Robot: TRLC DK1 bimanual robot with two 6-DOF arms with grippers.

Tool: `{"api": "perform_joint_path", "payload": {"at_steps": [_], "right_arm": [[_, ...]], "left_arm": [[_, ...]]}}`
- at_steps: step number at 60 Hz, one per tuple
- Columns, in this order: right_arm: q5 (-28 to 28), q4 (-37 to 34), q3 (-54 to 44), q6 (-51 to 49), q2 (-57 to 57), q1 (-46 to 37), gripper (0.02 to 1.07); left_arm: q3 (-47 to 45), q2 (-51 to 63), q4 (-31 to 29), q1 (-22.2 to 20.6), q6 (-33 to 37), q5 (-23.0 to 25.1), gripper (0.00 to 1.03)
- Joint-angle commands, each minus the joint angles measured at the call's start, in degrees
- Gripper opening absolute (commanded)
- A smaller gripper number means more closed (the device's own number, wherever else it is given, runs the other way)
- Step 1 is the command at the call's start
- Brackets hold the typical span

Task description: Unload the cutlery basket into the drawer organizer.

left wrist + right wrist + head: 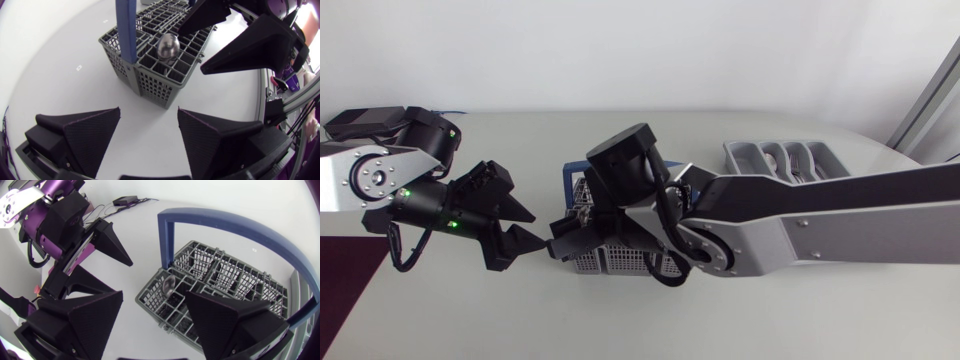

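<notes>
Worktop (470,310) scene from overhead and both wrist cameras. The grey cutlery basket (610,260) stood near the middle of the worktop, its blue handle (225,220) arching upright over the grid of compartments. A spoon (168,46) stood in a compartment close to one foot of the handle, its bowl rising above the rim. The drawer organizer (740,155) lay close beside the basket, toward the far right of the worktop, and something lay in its slots, too small to identify.

The right arm reached past the middle. The right claw (154,295) hung over the spoon end of the basket with its fingers spread and nothing pinched between them. The spoon bowl showed just ahead of the gap. Whether either finger touched the spoon could not be told.

The left claw (149,112) hovered just beside the same end of the basket, pointing at it, fingers spread and holding nothing. Bare worktop lay between them.
</notes>
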Motion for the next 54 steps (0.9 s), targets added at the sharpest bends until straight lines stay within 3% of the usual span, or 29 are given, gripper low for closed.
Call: {"api": "perform_joint_path", "payload": {"at_steps": [1,9,14,28,45,51,54], "right_arm": [[0.8,1.7,-1.3,2.5,1.9,0.6,0.84],[1.6,2.1,-1.1,3.1,2.9,0.9,0.84],[2.8,3.4,-1.6,3.2,3.1,1.0,0.7],[3.6,4.8,-2.2,3.2,3.4,1.1,0.52],[3.7,5.1,-2.3,3.2,4.1,1.0,0.38],[3.7,5.2,-2.3,3.2,4.4,0.8,0.38],[3.8,5.3,-2.3,3.2,4.4,0.7,0.29]], "left_arm": [[-1.2,1.2,0.6,0.7,1.7,1.1,0.98],[-1.4,1.7,0.9,1.1,1.9,1.7,0.98],[-1.3,2.3,1.5,1.2,1.9,1.8,0.98],[-1.2,3.2,2.3,1.2,1.9,2.0,0.98],[-1.0,3.9,2.5,1.2,1.9,2.1,0.98],[-0.9,4.0,2.7,1.2,1.9,2.1,0.98],[-0.9,4.0,2.7,1.2,1.8,2.1,0.98]]}}
